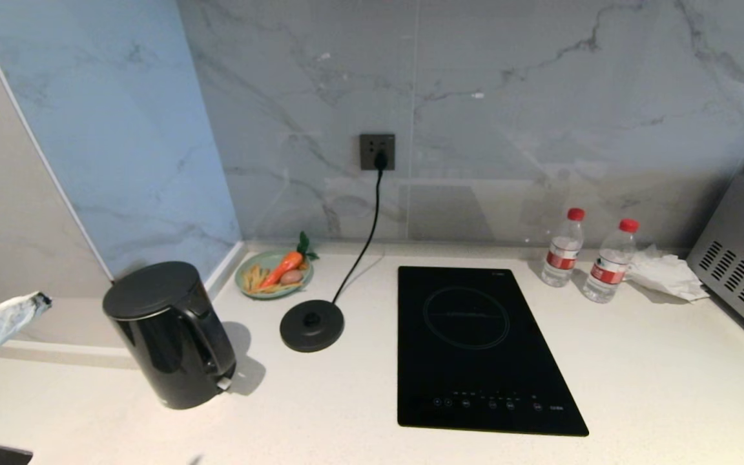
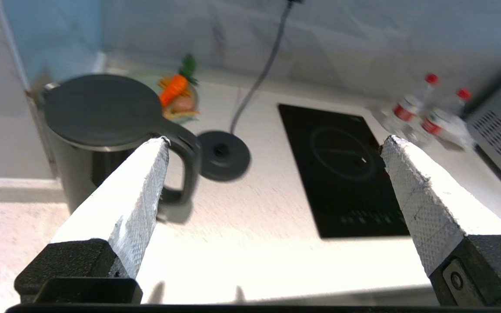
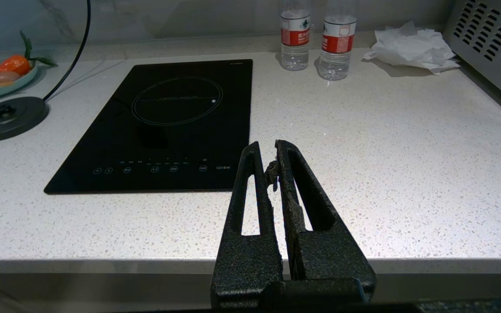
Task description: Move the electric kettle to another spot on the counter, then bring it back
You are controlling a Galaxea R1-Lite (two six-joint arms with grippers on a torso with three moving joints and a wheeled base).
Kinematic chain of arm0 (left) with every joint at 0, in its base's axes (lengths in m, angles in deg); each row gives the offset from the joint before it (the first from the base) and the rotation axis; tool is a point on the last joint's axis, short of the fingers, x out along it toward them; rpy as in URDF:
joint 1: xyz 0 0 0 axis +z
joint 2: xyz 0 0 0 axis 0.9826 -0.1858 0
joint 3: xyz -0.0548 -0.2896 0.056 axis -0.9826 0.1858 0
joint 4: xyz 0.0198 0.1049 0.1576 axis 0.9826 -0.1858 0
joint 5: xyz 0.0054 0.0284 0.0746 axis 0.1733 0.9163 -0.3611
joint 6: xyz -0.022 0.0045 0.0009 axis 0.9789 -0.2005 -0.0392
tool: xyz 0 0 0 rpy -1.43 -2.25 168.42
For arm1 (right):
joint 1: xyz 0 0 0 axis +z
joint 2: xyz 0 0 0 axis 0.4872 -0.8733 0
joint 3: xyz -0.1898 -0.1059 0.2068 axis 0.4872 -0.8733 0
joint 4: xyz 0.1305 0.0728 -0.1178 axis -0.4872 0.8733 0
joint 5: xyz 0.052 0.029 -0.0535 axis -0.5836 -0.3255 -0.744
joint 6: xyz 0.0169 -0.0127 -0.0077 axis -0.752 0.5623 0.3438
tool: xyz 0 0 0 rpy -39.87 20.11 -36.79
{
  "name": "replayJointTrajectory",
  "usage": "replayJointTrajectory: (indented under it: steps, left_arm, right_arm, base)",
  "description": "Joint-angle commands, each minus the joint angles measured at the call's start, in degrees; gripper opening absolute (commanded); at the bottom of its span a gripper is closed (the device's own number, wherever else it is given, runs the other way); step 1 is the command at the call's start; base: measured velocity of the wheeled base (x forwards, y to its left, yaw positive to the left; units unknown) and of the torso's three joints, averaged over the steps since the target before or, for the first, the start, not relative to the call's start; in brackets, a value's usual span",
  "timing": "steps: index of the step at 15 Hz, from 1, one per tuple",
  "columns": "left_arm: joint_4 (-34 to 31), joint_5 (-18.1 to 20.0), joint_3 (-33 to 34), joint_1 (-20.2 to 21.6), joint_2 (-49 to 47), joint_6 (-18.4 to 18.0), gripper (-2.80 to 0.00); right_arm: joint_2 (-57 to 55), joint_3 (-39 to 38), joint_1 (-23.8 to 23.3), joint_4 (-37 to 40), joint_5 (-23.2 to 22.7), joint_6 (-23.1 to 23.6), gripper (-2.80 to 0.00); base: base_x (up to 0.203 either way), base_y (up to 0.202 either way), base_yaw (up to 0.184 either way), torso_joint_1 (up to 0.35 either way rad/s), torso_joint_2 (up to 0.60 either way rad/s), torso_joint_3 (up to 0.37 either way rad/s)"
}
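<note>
Left tool [image 2: 272, 143] hangs spread wide above the worktop [image 1: 637, 374], empty, the electric kettle [image 1: 168, 332] standing off its base disc [image 1: 311, 325] at the near left. To lift it cleanly, I judge the tool should close squarely across the loop handle [image 2: 185, 167]. Right tool [image 3: 269, 150] sits pinched together, idle. Water bottles [image 1: 562, 248] have water in them; a green plate [image 1: 246, 284] holds a carrot [image 1: 283, 266].

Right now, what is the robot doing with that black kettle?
Nothing is holding the electric kettle. It stands on the white counter, off its round base, which sits to its right. The left hand is wide open and empty in the air in front of the kettle. The right hand is shut and parked at the counter's front edge, right of the hob.
</note>
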Motion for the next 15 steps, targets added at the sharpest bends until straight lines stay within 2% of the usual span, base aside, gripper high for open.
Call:
replayJointTrajectory:
  steps: [1,6,10,11,13,14,15]
  left_arm:
    - [-7.3,1.4,-1.0,-0.2,7.1,0.1,0.00]
    - [-12.6,2.4,2.8,-2.4,17.3,-0.9,0.00]
    - [-24.3,2.0,-0.4,-2.8,26.7,-1.3,0.00]
    - [-26.0,1.9,-0.1,-3.1,30.5,-2.3,0.00]
    - [-30.3,1.6,1.7,-3.4,37.6,-8.0,0.00]
    - [-33.4,0.0,3.5,-3.5,40.2,-12.2,0.00]
    - [-35.1,-5.3,5.0,-3.6,40.9,-13.4,0.00]
  right_arm:
    - [0.1,0.0,0.0,0.0,0.0,0.0,-2.80]
    - [0.1,0.0,0.0,0.0,0.0,0.0,-2.80]
    - [0.1,0.0,0.0,0.0,0.0,0.0,-2.80]
    - [0.1,0.0,0.0,0.0,0.0,0.0,-2.80]
    - [0.1,0.0,0.0,0.0,0.0,0.0,-2.80]
    - [0.1,0.0,0.0,0.0,0.0,0.0,-2.80]
    - [0.1,0.0,0.0,0.0,0.0,0.0,-2.80]
  base:
    - [0.000,0.000,0.000,0.000,0.00,0.000]
    - [0.000,0.000,0.000,0.000,0.00,0.000]
    - [0.000,0.000,0.000,0.000,0.00,0.000]
    - [0.000,0.000,0.000,0.000,0.00,0.000]
    - [0.000,0.000,0.000,0.000,0.00,0.000]
    - [0.000,0.000,0.000,0.000,0.00,0.000]
    - [0.000,0.000,0.000,0.000,0.00,0.000]
